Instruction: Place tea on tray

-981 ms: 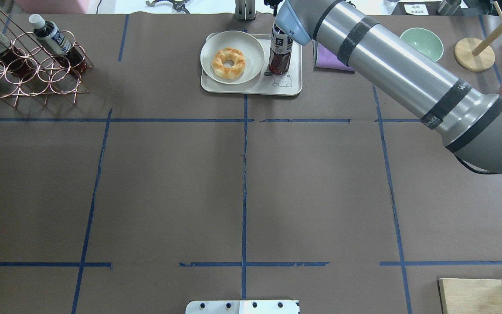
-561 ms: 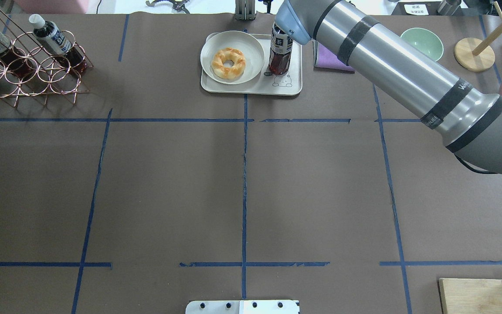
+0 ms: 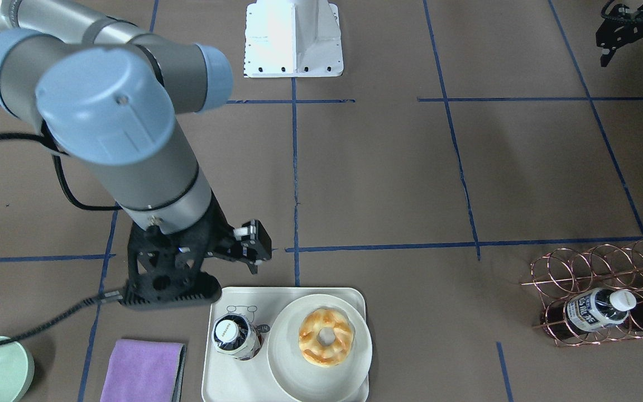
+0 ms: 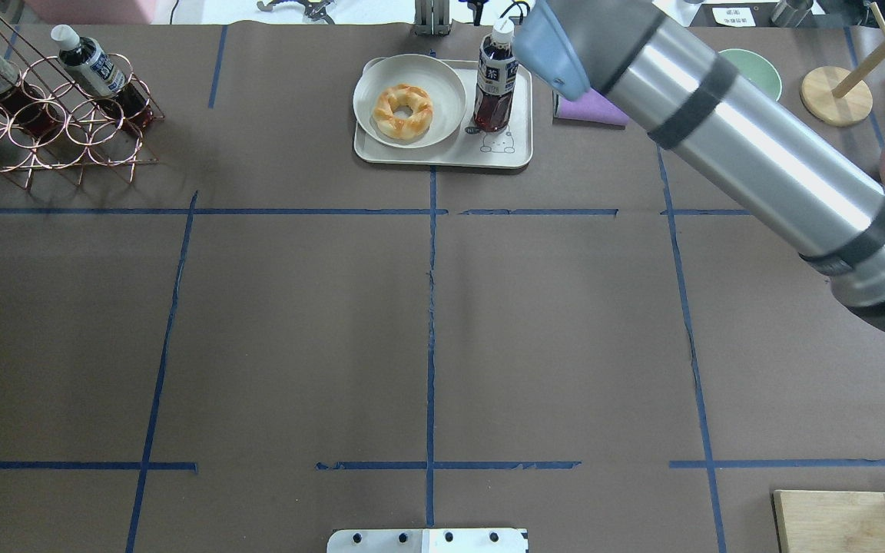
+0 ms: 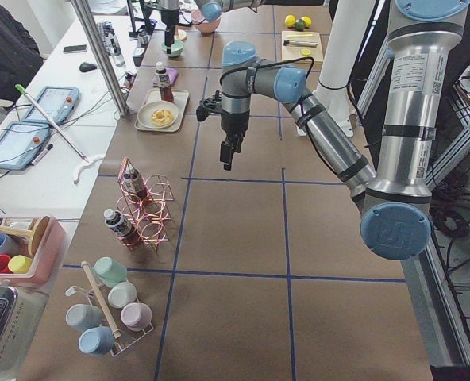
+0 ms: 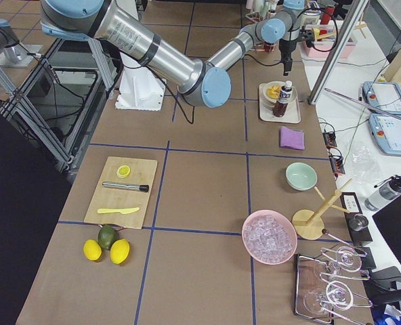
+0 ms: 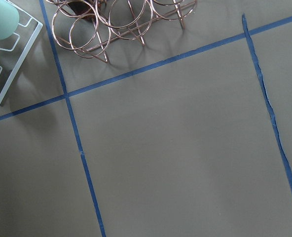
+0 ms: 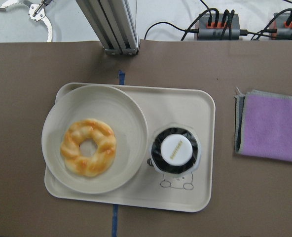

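Since the earlier overhead frames the right arm has drawn back from above the tray, exposing the white cap of the tea. Tea: upright on the tray, free-standing, just beside the round plate that bears a ring of bread. Right gripper: raised clear of the bottle, holding nothing; its fingers are spread. Left gripper: hanging over the brown surface, well apart from the tray; fingers open.
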You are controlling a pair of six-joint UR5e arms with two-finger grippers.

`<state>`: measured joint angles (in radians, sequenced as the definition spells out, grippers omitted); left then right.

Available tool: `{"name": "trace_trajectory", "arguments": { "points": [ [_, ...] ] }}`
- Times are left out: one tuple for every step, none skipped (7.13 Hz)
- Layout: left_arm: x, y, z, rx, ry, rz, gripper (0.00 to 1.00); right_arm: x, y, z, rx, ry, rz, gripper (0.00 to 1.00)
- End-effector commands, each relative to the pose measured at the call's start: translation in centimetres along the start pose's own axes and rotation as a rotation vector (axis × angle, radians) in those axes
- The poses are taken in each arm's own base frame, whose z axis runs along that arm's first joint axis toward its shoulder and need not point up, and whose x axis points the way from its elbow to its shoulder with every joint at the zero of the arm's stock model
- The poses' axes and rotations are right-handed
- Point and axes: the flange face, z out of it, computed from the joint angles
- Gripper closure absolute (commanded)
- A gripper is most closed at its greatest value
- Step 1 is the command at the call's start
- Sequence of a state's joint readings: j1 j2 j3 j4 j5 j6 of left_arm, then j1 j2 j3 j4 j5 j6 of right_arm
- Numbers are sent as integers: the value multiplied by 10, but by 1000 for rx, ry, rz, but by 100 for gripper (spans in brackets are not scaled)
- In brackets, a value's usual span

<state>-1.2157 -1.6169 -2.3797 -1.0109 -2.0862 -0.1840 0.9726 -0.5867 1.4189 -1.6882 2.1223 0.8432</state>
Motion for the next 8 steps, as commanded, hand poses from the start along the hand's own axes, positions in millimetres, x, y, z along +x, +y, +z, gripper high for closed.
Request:
{"name": "trace_trajectory", "arguments": {
  "points": [
    [-1, 0, -1, 2, 0, -1, 0, 96, 92, -27, 19, -8, -16, 0],
    [-3, 0, -1, 3, -2, -6, 0, 139, 110, -33, 29, 8, -99, 0],
    [-8, 1, -2, 4, -5, -18, 0, 198, 129, -26, 11, 48, -180, 0],
    [-11, 2, 1, -6, -5, -25, 0, 259, 142, -17, -20, 85, -227, 0],
    [-19, 4, 1, -13, 25, -54, 0, 312, 145, -19, -52, 81, -232, 0],
    [-42, 1, 5, -31, 90, -128, 0, 367, 154, -25, -89, 58, -260, 0],
    [-71, -1, 11, -40, 97, -145, 0, 425, 160, -31, -113, 33, -270, 0],
    [-126, -6, 35, -80, 153, -183, 0, 489, 166, -34, -135, -13, -278, 0]
  ]
}}
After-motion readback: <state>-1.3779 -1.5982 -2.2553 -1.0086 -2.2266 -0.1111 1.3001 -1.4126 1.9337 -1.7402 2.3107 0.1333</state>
